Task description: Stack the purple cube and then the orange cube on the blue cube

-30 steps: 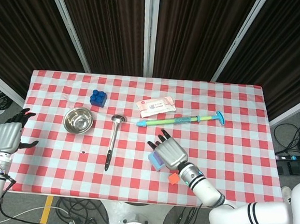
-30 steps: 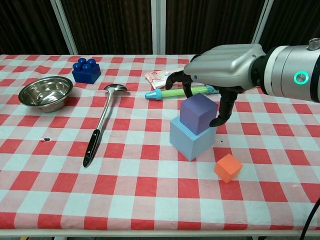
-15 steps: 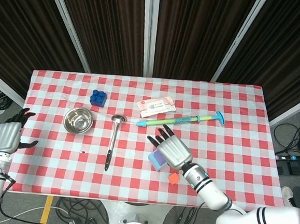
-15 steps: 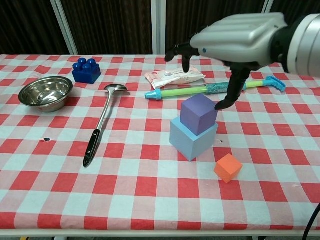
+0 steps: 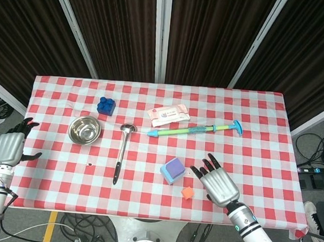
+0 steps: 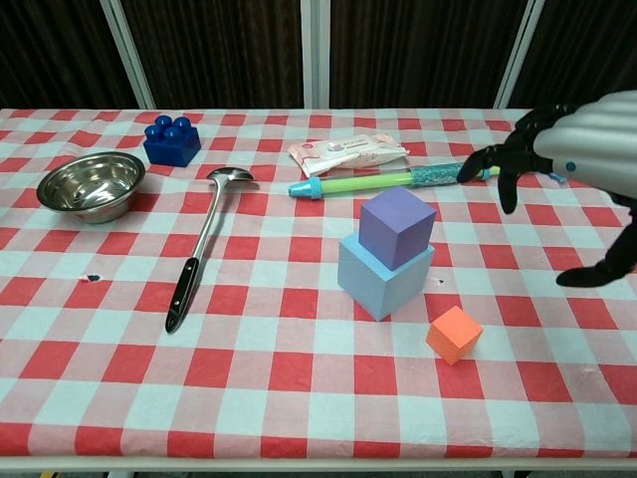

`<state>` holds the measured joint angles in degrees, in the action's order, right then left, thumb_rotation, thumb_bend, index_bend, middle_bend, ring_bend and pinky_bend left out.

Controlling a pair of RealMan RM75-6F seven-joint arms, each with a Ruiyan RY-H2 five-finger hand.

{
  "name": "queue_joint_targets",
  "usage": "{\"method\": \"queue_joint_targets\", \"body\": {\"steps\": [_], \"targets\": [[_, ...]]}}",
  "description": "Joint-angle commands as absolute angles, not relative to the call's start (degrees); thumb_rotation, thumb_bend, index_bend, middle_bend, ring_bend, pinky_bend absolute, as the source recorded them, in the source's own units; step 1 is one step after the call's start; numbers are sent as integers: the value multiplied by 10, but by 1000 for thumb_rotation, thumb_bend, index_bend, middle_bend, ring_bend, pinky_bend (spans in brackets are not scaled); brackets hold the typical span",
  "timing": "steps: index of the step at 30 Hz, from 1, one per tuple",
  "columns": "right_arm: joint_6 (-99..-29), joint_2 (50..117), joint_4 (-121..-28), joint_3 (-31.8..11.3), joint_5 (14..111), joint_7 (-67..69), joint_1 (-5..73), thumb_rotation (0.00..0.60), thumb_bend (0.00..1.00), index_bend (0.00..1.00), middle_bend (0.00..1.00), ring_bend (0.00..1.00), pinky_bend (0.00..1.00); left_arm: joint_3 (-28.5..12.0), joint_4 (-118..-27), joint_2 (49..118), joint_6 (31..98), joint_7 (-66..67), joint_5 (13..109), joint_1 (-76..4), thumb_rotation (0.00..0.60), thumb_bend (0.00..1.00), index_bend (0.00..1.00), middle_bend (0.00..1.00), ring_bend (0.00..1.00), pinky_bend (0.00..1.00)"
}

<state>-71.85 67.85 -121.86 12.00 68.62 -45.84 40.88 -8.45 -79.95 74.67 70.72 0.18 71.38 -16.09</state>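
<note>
Although the right hand (image 6: 582, 184) was closed about the purple cube (image 6: 396, 228) a second ago, we now find it withdrawn to roughly three o'clock of the stack, clear of both cubes, fingers spread and holding nothing. The purple cube sits on the blue cube (image 6: 381, 279), released and standing unaided. In the chest view it is turned slightly against the block beneath and shifted toward the far right corner, yet it rests flat and shows no tilt. We judge the first placement complete.

The orange cube (image 6: 454, 334) lies on the checked cloth (image 6: 279, 368) at about five o'clock of the stack, near it but not touching, and untouched. In the head view the right hand (image 5: 220, 185) hovers at about three o'clock of that cube (image 5: 188, 193), close beside it, which suits the next pickup. We consider the remaining step to be grasping the orange cube and setting it on the purple one; the offset of the purple cube leaves a smaller margin for that placement, and a nudge could shift it.

The left hand (image 5: 9, 147) hangs off the table's left edge, at nine o'clock of the scene, well apart from the work. Its fingers are apart and it has hold of nothing.
</note>
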Motion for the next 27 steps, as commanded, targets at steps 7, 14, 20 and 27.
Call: {"method": "queue_joint_targets", "body": {"steps": [7,14,20,27], "targets": [[-691,726,-1172,136,728,-474,366,600,89,256,403,192,130,-84,-802,747,709,2,716,-161,600,53,271,204,218,304],[-675,765,-1125,122,730,-493,353,600,96,261,401,192,130,-86,-804,743,713,-5,716,-158,600,53,271,204,217,304],[-657,782,-1109,111,737,-490,349,600,104,261,398,190,125,-85,-805,741,713,-8,718,-157,600,53,271,204,217,304],[-635,799,-1077,96,733,-487,349,600,106,274,392,187,110,-86,-805,740,713,-12,717,-157,600,54,271,204,218,305]]}}
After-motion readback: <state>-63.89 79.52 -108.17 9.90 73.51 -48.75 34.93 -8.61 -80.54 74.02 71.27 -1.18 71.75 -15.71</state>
